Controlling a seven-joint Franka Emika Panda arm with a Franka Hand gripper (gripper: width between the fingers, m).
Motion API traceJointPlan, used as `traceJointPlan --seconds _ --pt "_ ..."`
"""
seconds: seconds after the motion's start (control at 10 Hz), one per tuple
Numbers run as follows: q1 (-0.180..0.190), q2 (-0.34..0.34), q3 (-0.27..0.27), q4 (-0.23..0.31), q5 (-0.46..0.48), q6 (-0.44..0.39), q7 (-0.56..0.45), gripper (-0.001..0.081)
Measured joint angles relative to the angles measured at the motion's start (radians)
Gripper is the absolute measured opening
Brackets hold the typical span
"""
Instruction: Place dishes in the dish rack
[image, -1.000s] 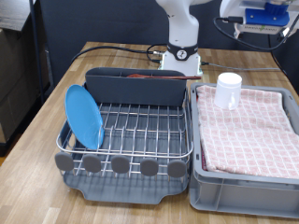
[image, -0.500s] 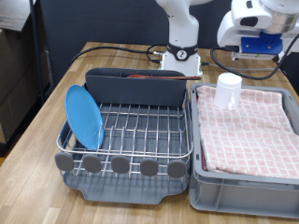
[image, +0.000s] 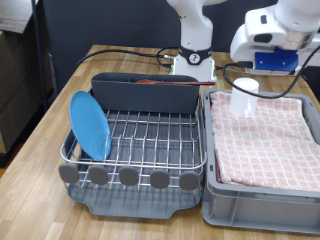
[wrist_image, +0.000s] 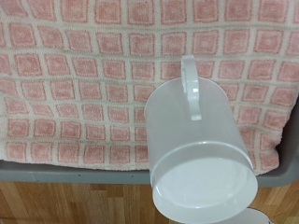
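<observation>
1. At the exterior view's left, the sky-blue plate (image: 89, 124) stands on edge in the wire slots of the dish rack (image: 135, 150), leaning against the rack's left side; this dish already sits in place.
2. Along the back of the rack, a dark red-brown spoon (image: 160, 83) lies lengthwise on top of the tall grey caddy wall (image: 145, 93), its long axis running left to right in the exterior view.
3. To the exterior view's right of the rack, touching or just beside it, sits a grey plastic bin (image: 262, 196) lined with a pink checked cloth (image: 265, 140).
4. The white cup (image: 244, 98) stands upside down on the cloth at the bin's back left corner. In the wrist view the cup (wrist_image: 199, 149) is right of centre, toward the bottom, its handle lying over the checked cloth (wrist_image: 75, 84).
5. The tool's white and blue body hangs above and just right of the cup in the exterior view; the cup lies below it and a little to its left. Its fingers show in neither view, so it cannot be told whether they are apart or together. Nothing is seen held.
6. Everything rests on a wooden table (image: 45, 140), with black cables trailing behind the rack and a dark backdrop beyond.
</observation>
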Motion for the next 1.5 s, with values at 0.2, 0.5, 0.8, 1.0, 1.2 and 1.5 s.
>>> traceJointPlan --seconds 0.2,0.5,0.8,1.0,1.2,1.5 --pt "0.0 0.032 0.001 -0.008 0.014 0.017 -0.001 0.0803" --pt "0.0 0.061 0.005 -0.039 0.023 0.056 -0.021 0.0803" --pt "0.0 0.076 0.007 -0.074 0.04 0.098 -0.038 0.0803" --pt "0.0 0.09 0.007 -0.086 0.044 0.106 -0.043 0.0803" --pt "0.0 0.105 0.008 -0.092 0.044 0.108 -0.054 0.0803" --pt "0.0 0.117 0.012 -0.109 0.043 0.132 -0.07 0.0803"
